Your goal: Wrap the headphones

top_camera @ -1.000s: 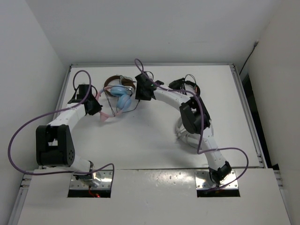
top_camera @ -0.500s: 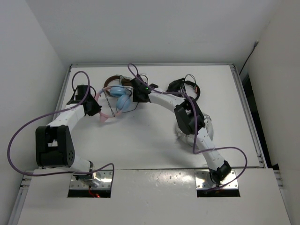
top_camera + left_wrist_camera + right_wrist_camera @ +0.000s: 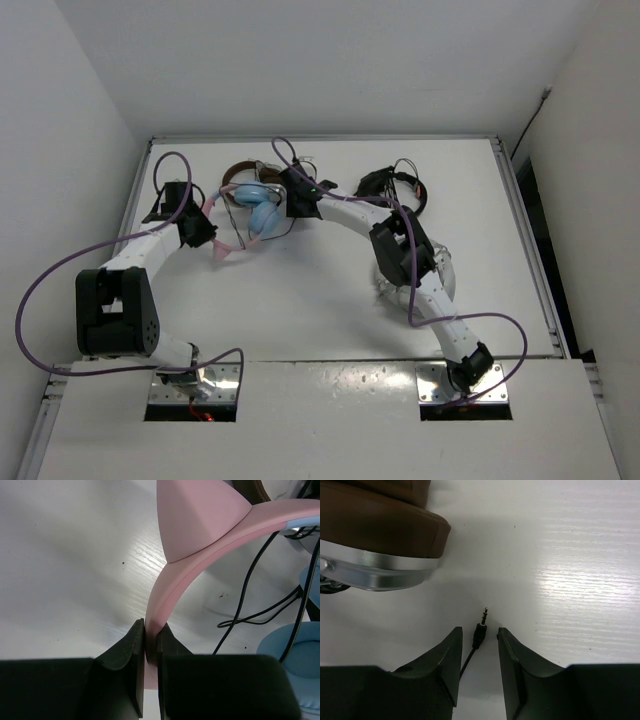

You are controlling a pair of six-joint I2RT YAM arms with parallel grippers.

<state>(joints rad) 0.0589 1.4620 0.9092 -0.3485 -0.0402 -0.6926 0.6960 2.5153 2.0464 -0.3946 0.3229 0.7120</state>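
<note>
pink cat-ear headphones [image 3: 262, 212] at the far left-centre of the table [image 3: 320, 310], blue cups toward the middle, headband [image 3: 200, 550] pinched tight in left gripper [image 3: 151, 632], right gripper [image 3: 479, 630] jaws apart, straddling the jack plug [image 3: 479, 634], tip pointing away from it

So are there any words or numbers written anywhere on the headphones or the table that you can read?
None can be read in any view.
The pink headband is plain, with no print.
The brown earcup with its silver rim shows no brand.
The black plug bears no marking.
The white table carries no label.
</note>
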